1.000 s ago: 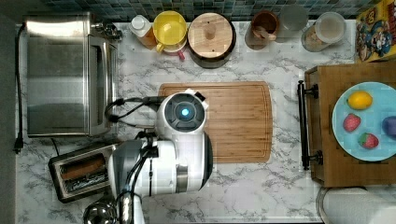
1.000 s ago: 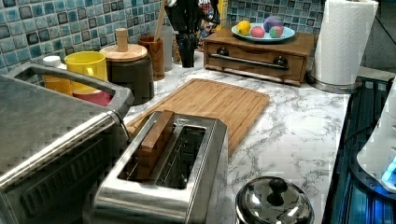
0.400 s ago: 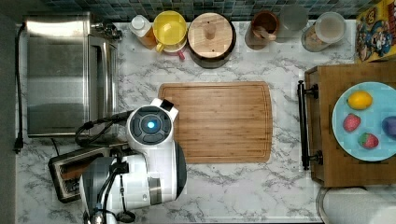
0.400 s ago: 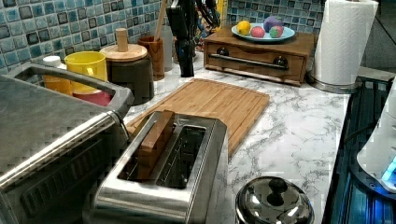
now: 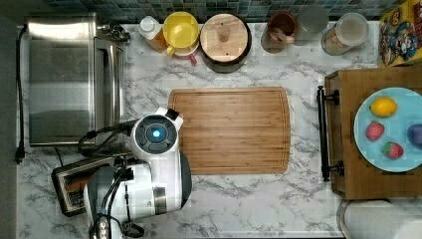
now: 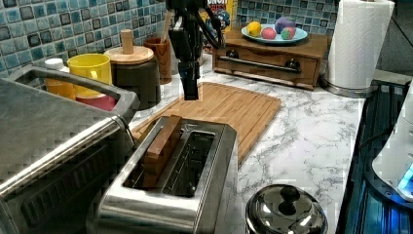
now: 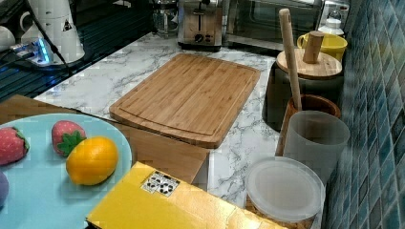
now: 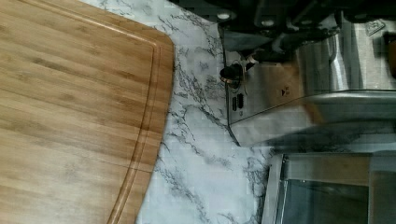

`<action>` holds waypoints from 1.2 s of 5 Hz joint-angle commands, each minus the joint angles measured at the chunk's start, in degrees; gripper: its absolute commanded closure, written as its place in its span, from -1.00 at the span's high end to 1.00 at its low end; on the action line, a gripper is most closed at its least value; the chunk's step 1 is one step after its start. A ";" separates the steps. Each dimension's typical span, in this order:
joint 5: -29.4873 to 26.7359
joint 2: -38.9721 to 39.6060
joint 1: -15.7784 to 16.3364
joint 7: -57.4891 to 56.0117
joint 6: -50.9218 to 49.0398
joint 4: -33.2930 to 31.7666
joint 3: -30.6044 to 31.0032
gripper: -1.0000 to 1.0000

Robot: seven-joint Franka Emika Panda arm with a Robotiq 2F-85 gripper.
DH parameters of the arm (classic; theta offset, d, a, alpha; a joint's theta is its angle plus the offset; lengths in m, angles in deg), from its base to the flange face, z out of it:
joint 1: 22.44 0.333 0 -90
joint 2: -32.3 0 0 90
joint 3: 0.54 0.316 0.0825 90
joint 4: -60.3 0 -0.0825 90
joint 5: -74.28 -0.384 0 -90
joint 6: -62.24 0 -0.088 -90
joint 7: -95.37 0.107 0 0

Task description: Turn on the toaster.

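Arm moved toward toaster (image 6: 170, 185) | jaws above cutting board (image 6: 229, 109) beyond it

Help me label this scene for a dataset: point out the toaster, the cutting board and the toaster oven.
toaster (image 6: 192, 161): left view, on the bar between its two top slots.
cutting board (image 5: 234, 129): top view, middle of its wooden surface.
toaster oven (image 5: 59, 79): top view, on its steel top panel.

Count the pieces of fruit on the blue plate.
4, all on the blue plate atop the wooden drawer box: a lemon, a strawberry, another strawberry, and a purple fruit cut off by the top view's right edge.
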 commanded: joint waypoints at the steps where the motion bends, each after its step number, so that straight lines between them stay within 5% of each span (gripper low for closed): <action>1: -4.38 -1.24 1.57 -3.60 0.45 -2.24 1.65 -1.00; 6: -0.14 7.66 2.21 4.63 3.25 -0.23 3.04 -1.00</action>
